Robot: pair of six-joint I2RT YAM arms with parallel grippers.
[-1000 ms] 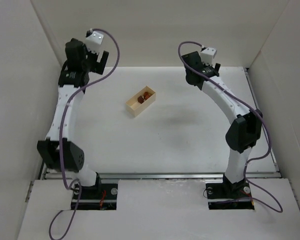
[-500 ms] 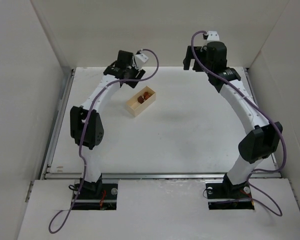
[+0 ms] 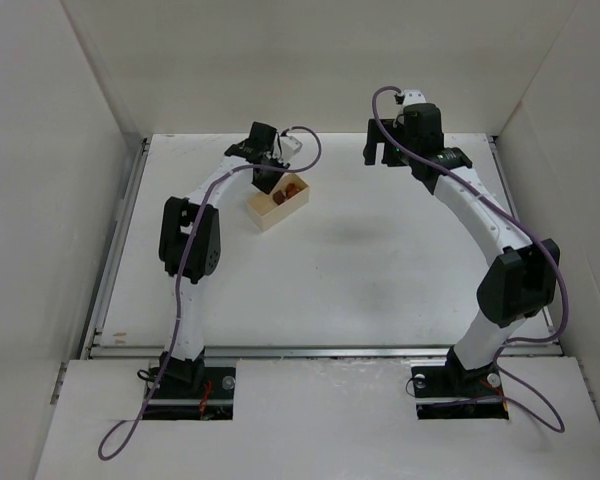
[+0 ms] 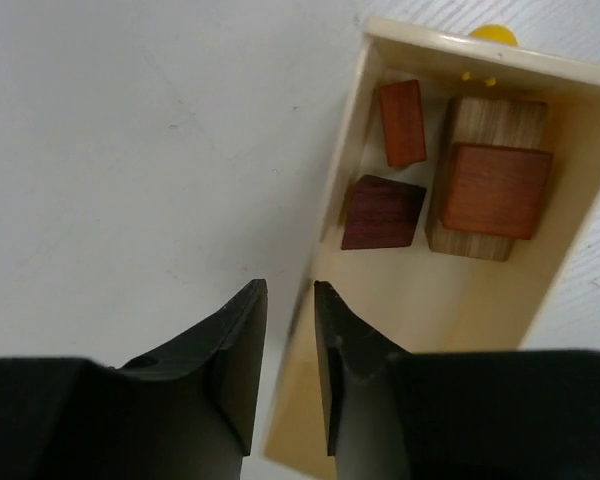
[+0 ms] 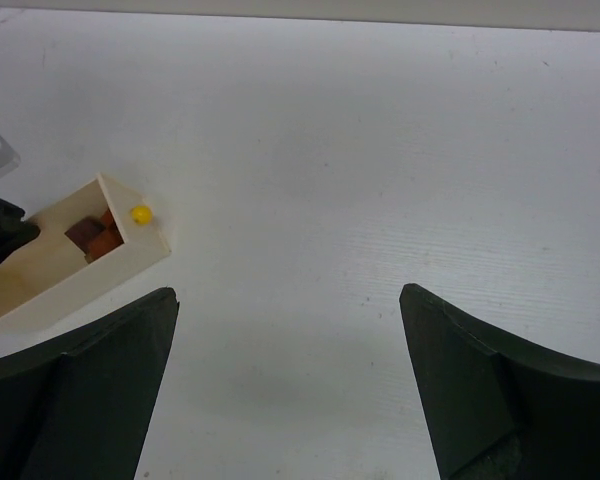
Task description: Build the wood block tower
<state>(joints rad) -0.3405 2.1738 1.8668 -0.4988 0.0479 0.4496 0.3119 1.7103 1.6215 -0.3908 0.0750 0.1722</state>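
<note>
The left pincer (image 4: 288, 290) has its fingers drawn to a narrow slit, one on either side of a long wall of the tray (image 4: 470, 300). Whether they actually pinch that wall I cannot tell. At the far end of the tray lie the blocks: a tan block (image 4: 485, 115) with an orange block (image 4: 498, 190) on top, and beside them a dark brown block (image 4: 382, 212) and a small reddish block (image 4: 402, 122). A yellow knob (image 4: 492, 33) sits on the tray's end wall. The right pincer (image 5: 288, 295) gapes wide, holding nothing, above the bench (image 5: 380, 150), well to the right of the tray.
</note>
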